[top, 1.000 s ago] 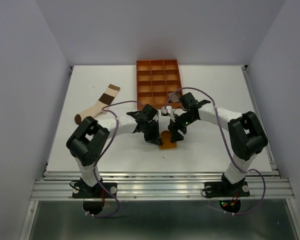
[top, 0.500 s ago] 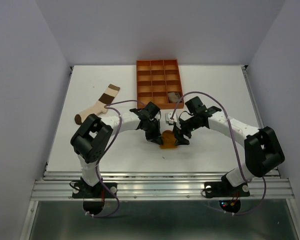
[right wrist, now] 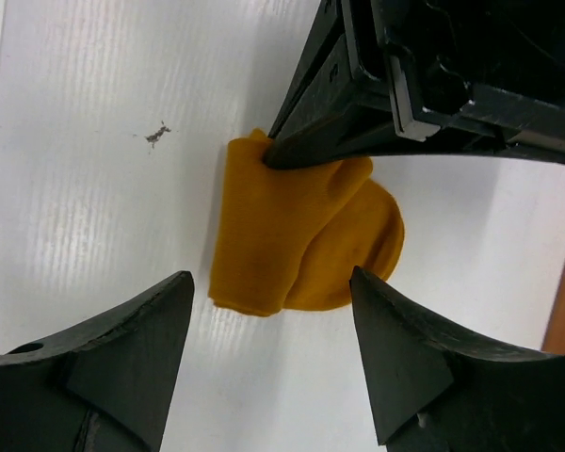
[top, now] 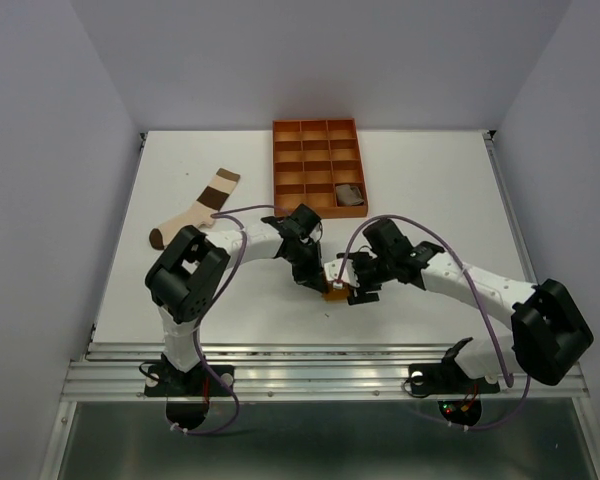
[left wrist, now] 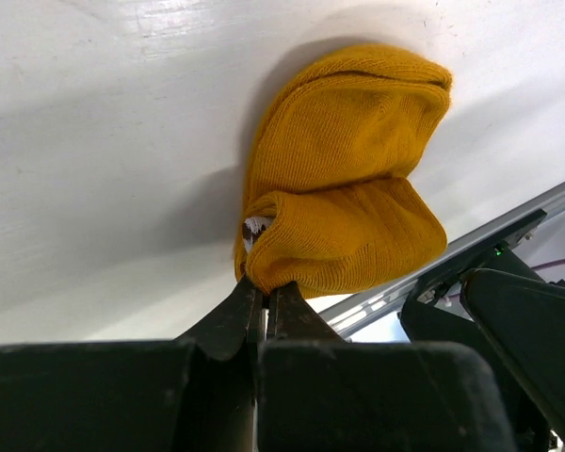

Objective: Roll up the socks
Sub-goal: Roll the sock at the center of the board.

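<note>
The left arm (top: 245, 238) bends inward, jaws pinched shut; right arm (top: 480, 286) opposite, jaws spread

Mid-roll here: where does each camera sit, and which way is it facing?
Top external: above and behind the bases, looking down on the table; both arms show.
Left wrist: low behind the shut left gripper, facing the mustard sock it pinches.
Right wrist: above the open right gripper, looking down.
Shared: both wrist views show that sock and the left gripper's fingers.
</note>
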Controlling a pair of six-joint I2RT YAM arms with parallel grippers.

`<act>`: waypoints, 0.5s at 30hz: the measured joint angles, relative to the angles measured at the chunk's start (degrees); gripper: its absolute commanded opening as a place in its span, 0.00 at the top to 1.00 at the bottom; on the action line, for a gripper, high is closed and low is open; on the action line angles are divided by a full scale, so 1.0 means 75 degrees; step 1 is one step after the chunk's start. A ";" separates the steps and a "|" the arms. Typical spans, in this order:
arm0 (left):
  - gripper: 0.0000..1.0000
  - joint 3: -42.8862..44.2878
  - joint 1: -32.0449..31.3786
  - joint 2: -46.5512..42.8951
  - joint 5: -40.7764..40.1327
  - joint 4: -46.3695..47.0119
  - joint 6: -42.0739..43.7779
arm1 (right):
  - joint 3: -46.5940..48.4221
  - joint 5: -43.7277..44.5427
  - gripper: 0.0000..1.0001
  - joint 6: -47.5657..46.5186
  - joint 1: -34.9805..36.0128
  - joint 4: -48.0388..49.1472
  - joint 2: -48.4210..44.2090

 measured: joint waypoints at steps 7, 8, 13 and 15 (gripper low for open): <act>1.00 0.0000 0.0012 0.0131 0.0326 0.0012 -0.0114 | -0.0219 0.0682 0.29 -0.0659 0.0635 0.0303 -0.0012; 1.00 0.0000 0.0023 0.0154 0.0399 0.0015 -0.0140 | -0.0221 0.0775 0.29 -0.0746 0.0708 0.0300 -0.0012; 1.00 0.0000 0.0108 0.0230 0.0609 0.0017 -0.0224 | -0.0221 0.1026 0.32 -0.1020 0.0906 0.0181 -0.0015; 1.00 0.0000 0.0117 0.0245 0.0647 0.0015 -0.0248 | -0.0221 0.1096 0.32 -0.1096 0.0909 0.0114 -0.0015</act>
